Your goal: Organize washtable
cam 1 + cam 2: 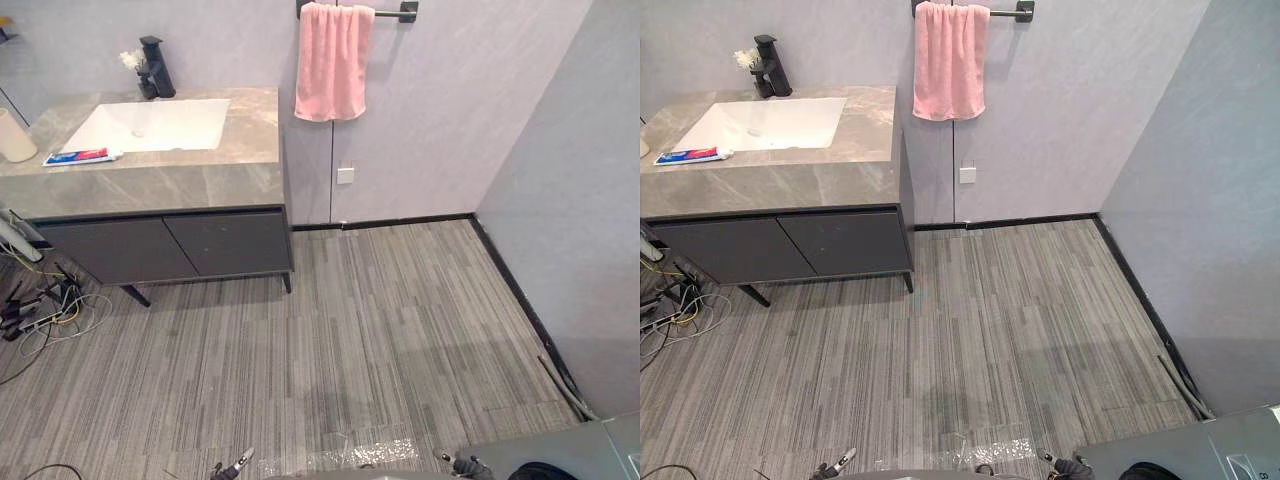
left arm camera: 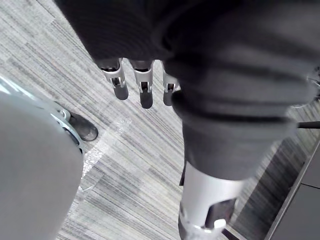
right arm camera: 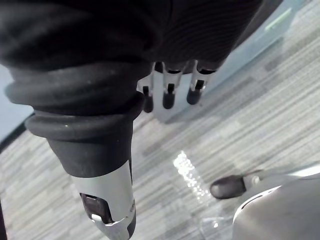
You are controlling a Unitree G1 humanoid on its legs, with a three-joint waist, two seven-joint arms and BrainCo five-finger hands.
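Washtable (image 1: 185, 182) with a toothpaste tube (image 1: 78, 156) lying on its top just beside the sink (image 1: 170, 125), not yet tidied; left hand (image 2: 145, 92) and right hand (image 3: 169, 95) hang empty with relaxed fingers, well apart from the washtable, so approaching it likely comes first

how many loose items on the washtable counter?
3: toothpaste tube in front of the basin; cream cup at the counter left edge, partly cut off; white flowers beside the black faucet. More may lie past the view's left edge.

Our head eyes look down from afar, sharing tabletop (image 1: 180, 182) and floor (image 1: 400, 330); our wrist cameras face the floor closely.
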